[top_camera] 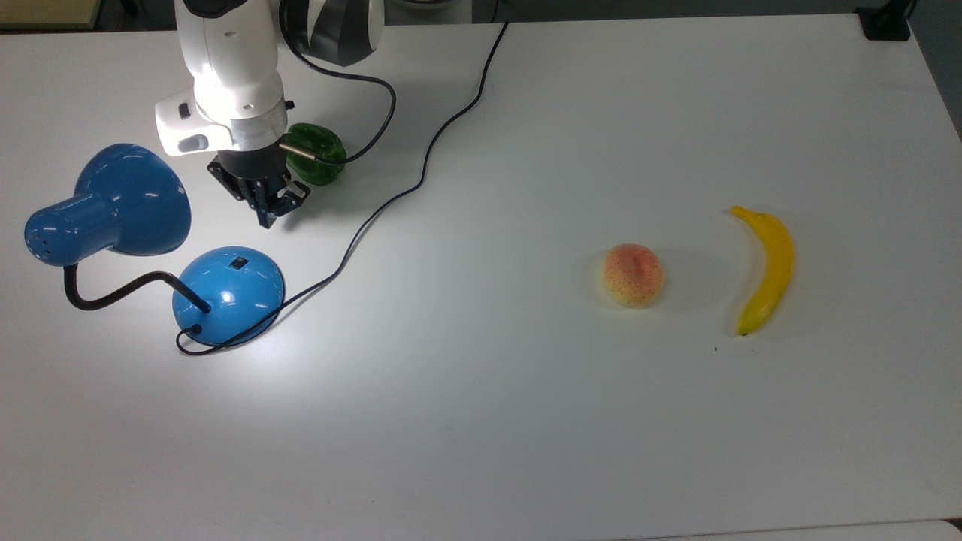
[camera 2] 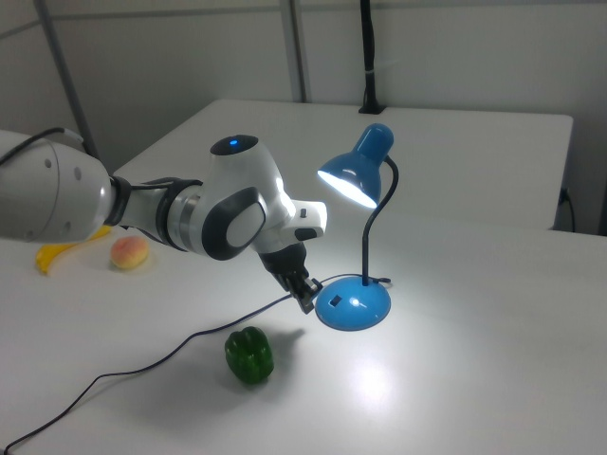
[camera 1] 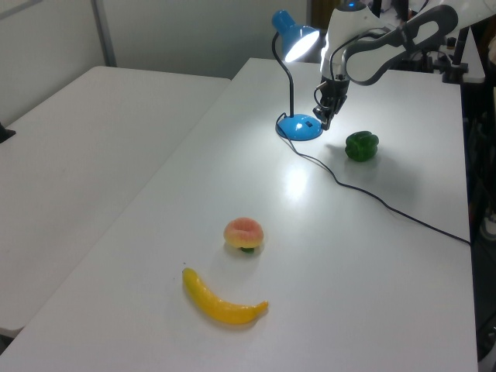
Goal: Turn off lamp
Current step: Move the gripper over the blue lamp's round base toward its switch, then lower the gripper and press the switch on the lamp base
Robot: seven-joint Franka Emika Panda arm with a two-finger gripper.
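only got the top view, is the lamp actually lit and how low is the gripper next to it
Observer: Lit. In the right view the inside of the lamp shade glows bright white.
Operator: ok and the gripper height
Observer: In the right view the gripper is low, level with the dome of the base and close beside its rim on the right view's left. I can't tell whether it touches.
Operator: pepper in the way
Observer: No. The left view shows the pepper lying apart from the gripper, further toward the left view's right.
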